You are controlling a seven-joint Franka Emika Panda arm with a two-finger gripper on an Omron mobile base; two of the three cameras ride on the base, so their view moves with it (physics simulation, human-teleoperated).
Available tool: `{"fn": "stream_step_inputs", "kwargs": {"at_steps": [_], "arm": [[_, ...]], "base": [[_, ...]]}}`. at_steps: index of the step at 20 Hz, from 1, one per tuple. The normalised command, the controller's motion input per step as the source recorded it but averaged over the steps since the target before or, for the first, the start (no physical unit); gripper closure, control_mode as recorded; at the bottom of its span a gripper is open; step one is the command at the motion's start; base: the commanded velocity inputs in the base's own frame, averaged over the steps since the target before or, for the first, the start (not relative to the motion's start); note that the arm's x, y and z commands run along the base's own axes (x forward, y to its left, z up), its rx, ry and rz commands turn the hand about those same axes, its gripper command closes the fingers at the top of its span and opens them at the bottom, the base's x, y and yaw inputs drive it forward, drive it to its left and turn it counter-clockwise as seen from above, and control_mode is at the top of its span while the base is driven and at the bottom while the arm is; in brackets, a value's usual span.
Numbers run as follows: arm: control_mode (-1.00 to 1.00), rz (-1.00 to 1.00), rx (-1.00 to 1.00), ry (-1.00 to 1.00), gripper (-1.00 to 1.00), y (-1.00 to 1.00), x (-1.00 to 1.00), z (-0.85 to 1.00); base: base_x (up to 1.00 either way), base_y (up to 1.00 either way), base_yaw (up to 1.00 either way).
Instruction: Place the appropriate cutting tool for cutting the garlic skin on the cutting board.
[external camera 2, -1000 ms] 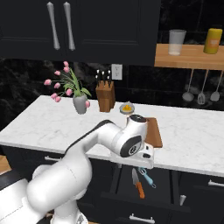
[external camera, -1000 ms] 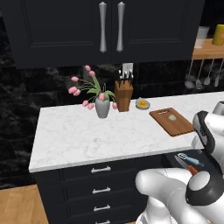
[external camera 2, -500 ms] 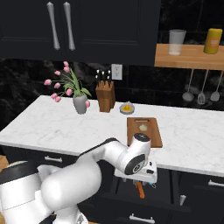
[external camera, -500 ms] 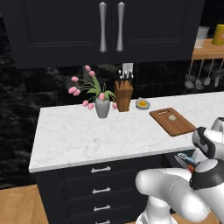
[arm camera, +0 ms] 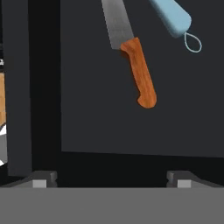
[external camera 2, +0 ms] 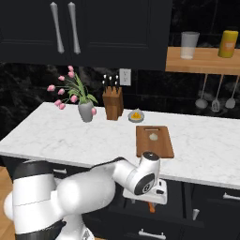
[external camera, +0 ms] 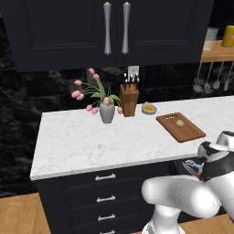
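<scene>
below the hand (arm camera: 109,177), one knife (arm camera: 133,57), one utensil (arm camera: 173,16)

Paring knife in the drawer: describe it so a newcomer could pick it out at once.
Below the white marble counter, look into the open dark drawer under the reddish-brown wooden cutting board. The small knife with a silver-grey blade and reddish-orange handle lies there beside a pale blue-handled utensil; the handle colour sets it apart.

A vase of pink tulips (external camera: 105,104) is seen left of centre on the white marble counter (external camera: 82,141), just left of a brown knife block (external camera: 129,98). An orange piece in a grey dish (external camera: 148,108) is set right of the block. A teal-handled utensil (arm camera: 174,17) is shown at the upper right of the hand view.
</scene>
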Motion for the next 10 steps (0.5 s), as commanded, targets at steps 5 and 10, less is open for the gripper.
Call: {"fn": "stream_step_inputs", "kwargs": {"at_steps": [5, 10], "arm": [[-1.00, 0.00, 0.01, 0.02, -1.00, 0.00, 0.01, -0.11], [-1.00, 0.00, 0.02, 0.00, -1.00, 0.00, 0.00, -0.10]], "base": [[0.00, 0.00, 0.00], [0.00, 0.00, 0.00]]}}
